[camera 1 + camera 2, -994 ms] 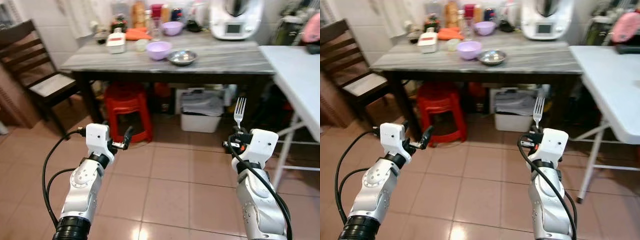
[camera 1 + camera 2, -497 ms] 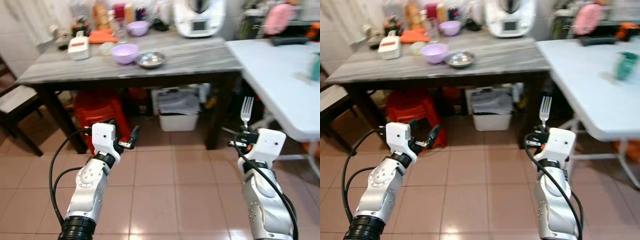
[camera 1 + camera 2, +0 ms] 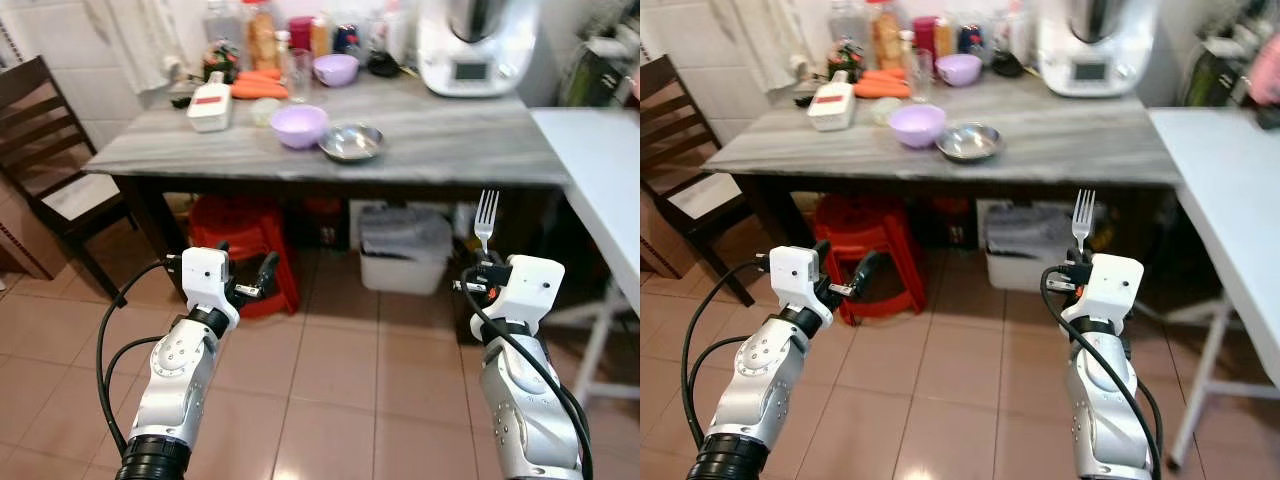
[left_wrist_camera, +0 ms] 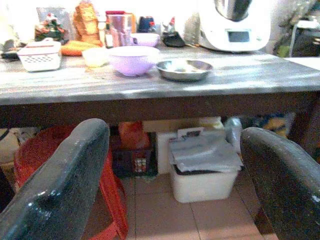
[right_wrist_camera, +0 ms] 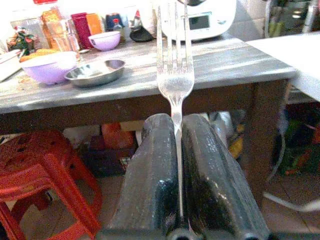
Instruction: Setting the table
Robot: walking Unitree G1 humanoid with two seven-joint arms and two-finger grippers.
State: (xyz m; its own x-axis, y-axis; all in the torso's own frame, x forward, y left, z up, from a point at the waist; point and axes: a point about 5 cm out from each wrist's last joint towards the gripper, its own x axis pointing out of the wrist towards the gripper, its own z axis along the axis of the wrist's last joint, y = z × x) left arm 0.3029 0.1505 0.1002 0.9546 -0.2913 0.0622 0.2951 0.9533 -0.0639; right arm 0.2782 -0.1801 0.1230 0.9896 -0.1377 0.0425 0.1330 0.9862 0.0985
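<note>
Right gripper (image 5: 177, 150) is clamping a silver fork (image 5: 174, 65) by the handle, tines standing upright, held out over the tiled floor (image 3: 340, 370) short of the grey wooden table (image 3: 450, 140). Left gripper (image 3: 262, 275) is hanging empty, fingers (image 4: 60, 185) spread wide apart. On the table a lilac bowl (image 3: 302, 125) is sitting just beside a steel dish (image 3: 352, 141); behind them a white appliance (image 3: 470, 45), possibly a food processor. A red stool (image 3: 245, 235) is standing under the table.
</note>
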